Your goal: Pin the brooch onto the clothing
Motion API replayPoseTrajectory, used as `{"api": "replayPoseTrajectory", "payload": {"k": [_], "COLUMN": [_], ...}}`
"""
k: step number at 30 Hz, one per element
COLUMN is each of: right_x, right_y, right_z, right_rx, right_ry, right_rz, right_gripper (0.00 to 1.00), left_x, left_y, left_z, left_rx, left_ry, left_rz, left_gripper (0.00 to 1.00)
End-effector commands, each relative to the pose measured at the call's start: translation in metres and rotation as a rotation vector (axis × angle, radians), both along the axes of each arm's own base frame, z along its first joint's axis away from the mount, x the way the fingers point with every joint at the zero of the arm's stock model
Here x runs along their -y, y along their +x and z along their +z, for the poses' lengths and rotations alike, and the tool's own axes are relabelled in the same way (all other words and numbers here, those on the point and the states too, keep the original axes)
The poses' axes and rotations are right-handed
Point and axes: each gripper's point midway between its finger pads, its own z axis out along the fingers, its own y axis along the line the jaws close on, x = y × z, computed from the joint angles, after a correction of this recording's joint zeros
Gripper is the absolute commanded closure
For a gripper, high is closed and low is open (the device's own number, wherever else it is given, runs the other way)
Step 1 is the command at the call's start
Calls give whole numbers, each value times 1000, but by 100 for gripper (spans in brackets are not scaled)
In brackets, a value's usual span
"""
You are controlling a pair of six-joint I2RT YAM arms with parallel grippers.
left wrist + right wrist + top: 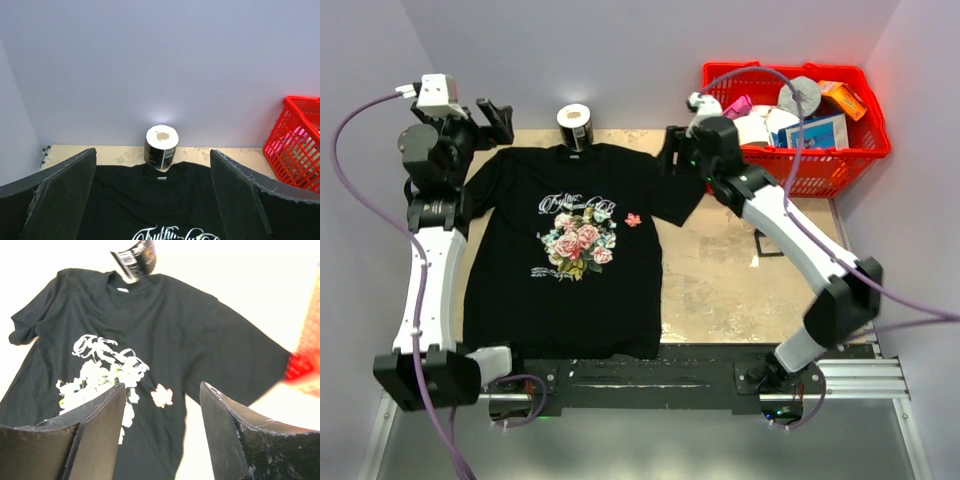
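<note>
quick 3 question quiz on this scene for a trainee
1. True or false: the brooch lies on the shirt.
2. What stands at the shirt's collar? A a roll B a mug C a bowl
3. Fill in: the basket at the far right is coloured ____.
Key: 1 true; 2 A; 3 red.
</note>
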Motion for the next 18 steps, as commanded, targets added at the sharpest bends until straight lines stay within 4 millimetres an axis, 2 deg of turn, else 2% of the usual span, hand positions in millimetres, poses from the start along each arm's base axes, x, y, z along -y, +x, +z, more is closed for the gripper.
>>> {"api": "replayPoseTrajectory", "payload": {"k": [1, 2, 3, 4, 5, 6, 7, 9, 10, 14, 18], "right_x": [48, 57, 68, 75, 81, 87, 96, 104, 110, 119, 123], "right_y": [-24, -30, -42, -50, -57, -62, -75, -85, -93, -103, -104], "right_z": [21, 21, 37, 24, 27, 27, 31, 33, 35, 32, 28], "right_rx": [101, 105, 140, 121, 131, 138, 156, 168, 180, 176, 163], "right_ry": [3, -4, 14, 0, 6, 11, 24, 39, 51, 44, 24], "right_rz": [-121, -146, -162, -174, -187, -206, -214, -235, -243, -263, -279], "right_gripper": [35, 35, 35, 34, 34, 34, 34, 33, 33, 32, 32], "left_x": [7, 6, 6, 9, 10, 13, 18, 18, 20, 19, 20], "left_y": [-41, -48, -54, -67, -74, -80, -93, -101, -110, -118, -119], "left_z": [-6, -7, -20, -16, -17, -27, -21, -32, -29, -41, -50], "left_rx": [-84, -86, -119, -102, -102, -119, -91, -102, -85, -124, -147], "left_ry": [50, 48, 39, 39, 37, 36, 41, 30, 33, 21, 2], "left_rz": [-28, -17, -12, -19, -21, -35, -53, -51, -55, -44, -42], "left_gripper": [1, 1, 1, 1, 1, 1, 1, 1, 1, 1, 1]}}
